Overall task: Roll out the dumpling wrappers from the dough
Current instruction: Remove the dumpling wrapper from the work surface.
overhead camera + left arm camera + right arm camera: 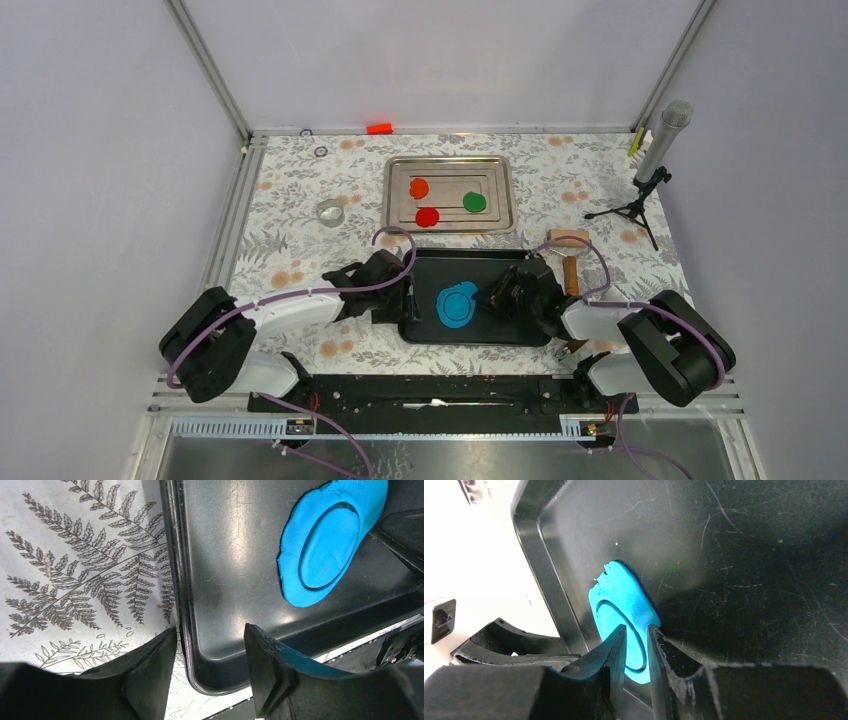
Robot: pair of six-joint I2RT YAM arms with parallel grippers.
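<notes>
The blue dough lies as a thin flat sheet in a black tray, with a round outline pressed into it. My left gripper is open, its fingers astride the tray's left rim at the near corner; the dough lies beyond it. My right gripper is at the dough's right edge. In the right wrist view its jaws stand a narrow gap apart over the dough, with nothing seen pinched. Orange, red and green wrappers lie in a silver tray.
A wooden roller lies just right of the black tray. A metal ring cutter stands at the left. A microphone on a tripod stands at the far right. A small red block lies at the back edge.
</notes>
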